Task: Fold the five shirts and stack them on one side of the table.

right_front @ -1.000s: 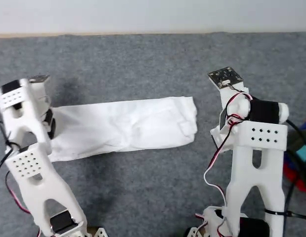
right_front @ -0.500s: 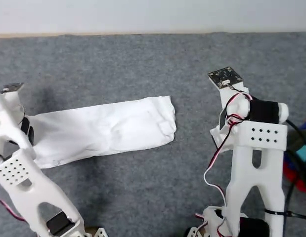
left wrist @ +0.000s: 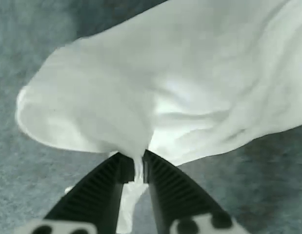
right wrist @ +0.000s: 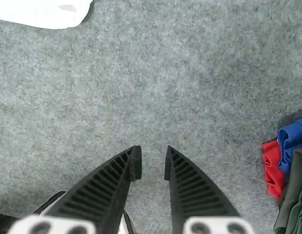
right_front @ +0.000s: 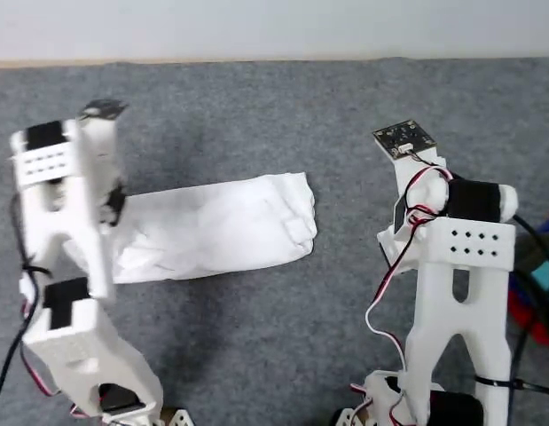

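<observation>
On the grey, felt-like counter [right_front: 256, 115] lies a white shirt [right_front: 221, 226], folded into a long soft band with many wrinkles, towards the left side. The left end effector [left wrist: 135, 168] is clamped on a pinch of thin cloth at the shirt's rounded end. The right end effector [right wrist: 151, 163] hangs above bare counter, its ribbed black fingers [right wrist: 111, 185] slightly apart and holding nothing. Near it, red and blue cloths [right wrist: 272, 170] lie bunched.

Shirt [right_front: 223, 224] end behind left arm [right_front: 59, 217]
</observation>
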`<move>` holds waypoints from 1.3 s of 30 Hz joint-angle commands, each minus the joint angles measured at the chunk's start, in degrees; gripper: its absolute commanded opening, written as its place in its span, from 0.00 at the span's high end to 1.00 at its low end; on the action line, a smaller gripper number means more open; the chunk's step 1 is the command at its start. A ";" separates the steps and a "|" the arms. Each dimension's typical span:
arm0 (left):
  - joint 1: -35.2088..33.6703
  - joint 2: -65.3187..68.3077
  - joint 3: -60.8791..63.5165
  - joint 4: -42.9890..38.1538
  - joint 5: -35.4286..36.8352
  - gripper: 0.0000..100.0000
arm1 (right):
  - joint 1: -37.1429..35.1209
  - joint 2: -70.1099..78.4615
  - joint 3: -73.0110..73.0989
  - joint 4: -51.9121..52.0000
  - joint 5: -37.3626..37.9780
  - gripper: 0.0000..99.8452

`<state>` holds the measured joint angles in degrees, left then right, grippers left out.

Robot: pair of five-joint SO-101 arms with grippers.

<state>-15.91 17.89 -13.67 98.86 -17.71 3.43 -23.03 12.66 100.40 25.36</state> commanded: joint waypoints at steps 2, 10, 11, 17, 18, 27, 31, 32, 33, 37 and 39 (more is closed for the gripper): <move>8.70 -4.75 0.04 1.67 5.98 1.00 | 0.57 -2.33 -0.26 2.07 -0.53 0.91; 21.10 -4.75 -4.26 1.58 16.62 1.00 | 0.57 -2.42 2.11 2.15 -0.62 0.91; 22.15 -4.66 -6.02 1.58 17.49 1.00 | 0.57 -2.42 2.90 2.15 -0.62 0.91; 27.78 -2.20 -13.23 1.58 19.43 1.00 | 0.57 -2.42 6.24 2.07 -0.62 0.91; 28.40 -1.05 -14.20 1.58 19.87 1.00 | 0.57 -2.42 6.24 2.07 -0.62 0.91; 34.55 7.03 -21.32 1.58 20.92 1.00 | 0.57 -2.42 6.24 2.07 -0.62 0.91; 37.80 7.91 -23.16 1.58 20.92 1.00 | 0.57 -2.51 6.51 2.07 -0.62 0.91; 38.51 8.18 -23.60 1.58 20.92 1.00 | 0.57 -2.51 6.51 2.07 -0.62 0.91; 39.12 8.44 -24.04 1.58 20.92 1.00 | 0.57 -2.51 6.51 2.07 -0.62 0.91; 40.62 10.90 -26.15 1.58 20.92 1.00 | 0.57 -2.51 6.51 2.15 -0.62 0.91; 40.97 12.84 -27.47 1.58 20.92 1.00 | 0.57 -2.51 6.51 2.15 -0.62 0.91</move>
<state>24.35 30.29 -37.49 98.95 2.86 3.43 -23.12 19.34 100.40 25.19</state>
